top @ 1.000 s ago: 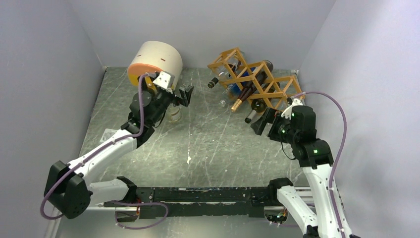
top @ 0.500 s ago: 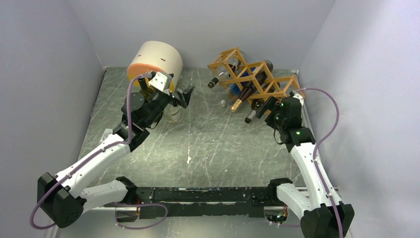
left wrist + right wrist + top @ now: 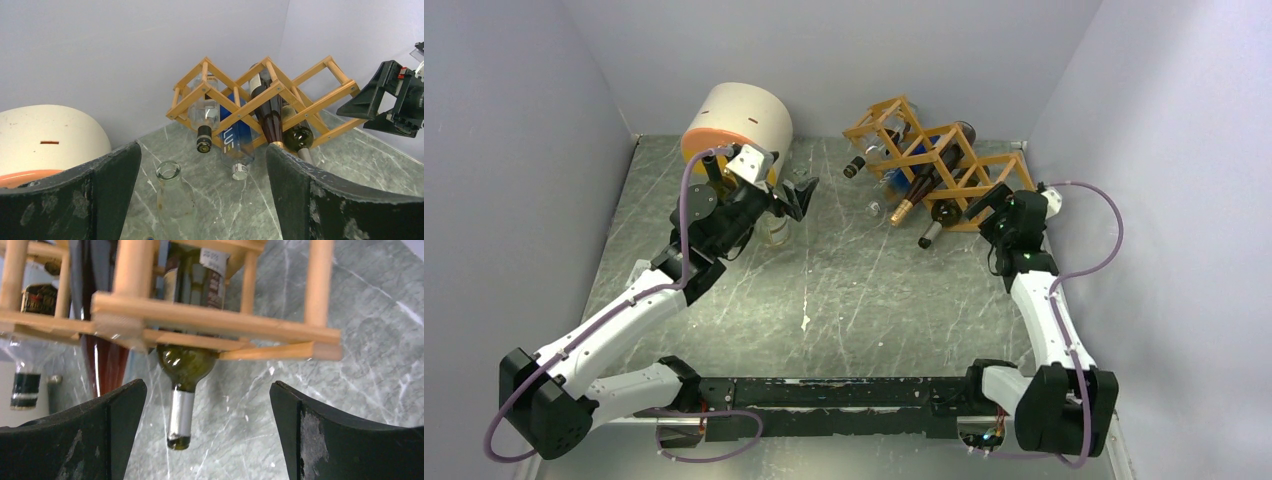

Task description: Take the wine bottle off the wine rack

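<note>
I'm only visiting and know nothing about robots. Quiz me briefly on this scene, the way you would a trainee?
1. True or false: the right gripper is shut on a bottle.
2. Which bottle in the wine rack lies straight ahead of the right gripper? A) the blue one B) the green bottle with a silver-foiled neck C) the black-capped one
3. What stands upright on the table near the left gripper?
Key: 1. False: its jaws are open and hold nothing. 2. B. 3. A clear glass bottle.
</note>
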{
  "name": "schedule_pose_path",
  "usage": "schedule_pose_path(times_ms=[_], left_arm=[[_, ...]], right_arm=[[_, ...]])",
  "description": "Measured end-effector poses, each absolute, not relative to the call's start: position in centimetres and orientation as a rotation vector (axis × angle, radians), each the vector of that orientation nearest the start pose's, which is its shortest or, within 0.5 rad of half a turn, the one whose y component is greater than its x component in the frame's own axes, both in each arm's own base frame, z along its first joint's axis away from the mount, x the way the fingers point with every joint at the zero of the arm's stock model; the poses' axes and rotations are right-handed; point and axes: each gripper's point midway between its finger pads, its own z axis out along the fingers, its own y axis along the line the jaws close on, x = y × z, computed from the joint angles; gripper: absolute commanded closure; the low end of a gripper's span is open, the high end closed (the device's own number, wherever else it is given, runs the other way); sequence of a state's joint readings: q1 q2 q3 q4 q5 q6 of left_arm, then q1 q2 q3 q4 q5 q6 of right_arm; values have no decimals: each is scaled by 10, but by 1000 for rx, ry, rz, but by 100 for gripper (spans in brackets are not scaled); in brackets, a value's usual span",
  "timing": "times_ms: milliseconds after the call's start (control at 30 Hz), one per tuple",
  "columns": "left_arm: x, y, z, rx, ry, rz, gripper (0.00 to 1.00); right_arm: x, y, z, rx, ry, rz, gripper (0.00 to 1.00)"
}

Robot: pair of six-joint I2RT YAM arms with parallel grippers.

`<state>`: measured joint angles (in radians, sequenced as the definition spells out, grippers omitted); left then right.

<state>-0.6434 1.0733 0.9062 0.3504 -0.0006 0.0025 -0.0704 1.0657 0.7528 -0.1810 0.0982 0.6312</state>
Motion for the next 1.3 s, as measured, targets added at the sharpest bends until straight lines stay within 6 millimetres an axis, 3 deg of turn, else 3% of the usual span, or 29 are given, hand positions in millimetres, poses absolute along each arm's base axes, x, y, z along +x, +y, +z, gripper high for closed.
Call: schedule_pose_path(times_ms=[533, 867, 1067, 1300], left_arm=[[320, -242, 364, 448, 1352, -550, 3], [321, -244, 358, 453, 1373, -550, 3], [321, -246, 358, 456, 1376, -566, 3], [320, -251, 357, 456, 1387, -594, 3]], right_arm=[[365, -91, 136, 962, 1925, 194, 1], [389, -125, 148, 948, 1915, 129, 0], [386, -118, 155, 902, 1929, 156, 0], [350, -92, 183, 816, 1912, 217, 0]])
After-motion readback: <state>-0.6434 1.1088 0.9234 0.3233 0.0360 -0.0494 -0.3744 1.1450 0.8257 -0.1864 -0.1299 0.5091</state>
